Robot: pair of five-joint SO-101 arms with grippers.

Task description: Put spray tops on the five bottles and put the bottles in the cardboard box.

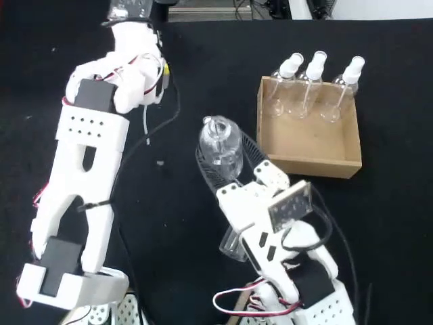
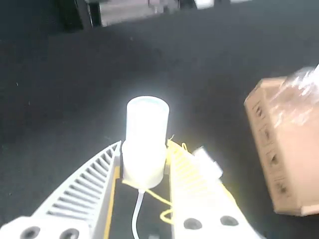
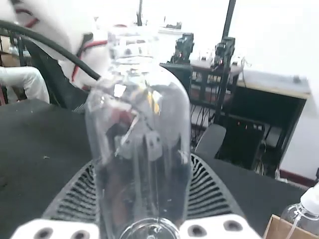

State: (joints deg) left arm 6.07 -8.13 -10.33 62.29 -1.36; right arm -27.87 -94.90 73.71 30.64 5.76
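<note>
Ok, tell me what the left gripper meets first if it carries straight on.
Beyond the spray top it holds, the left gripper would probably meet only bare black table; depth is unclear.

You're in a robotics lab: your left arm (image 1: 88, 156) and right arm (image 1: 284, 244) stand on a black-covered worktop (image 1: 379, 230), and behind it are a desk (image 3: 269, 82) with gear, hanging cables (image 3: 209, 114), a chair (image 3: 212, 139) and a white wall (image 3: 279, 30).

Three capped bottles (image 1: 314, 88) stand in cardboard box (image 1: 311, 166); clear bottle (image 1: 220, 145) uncapped.
</note>
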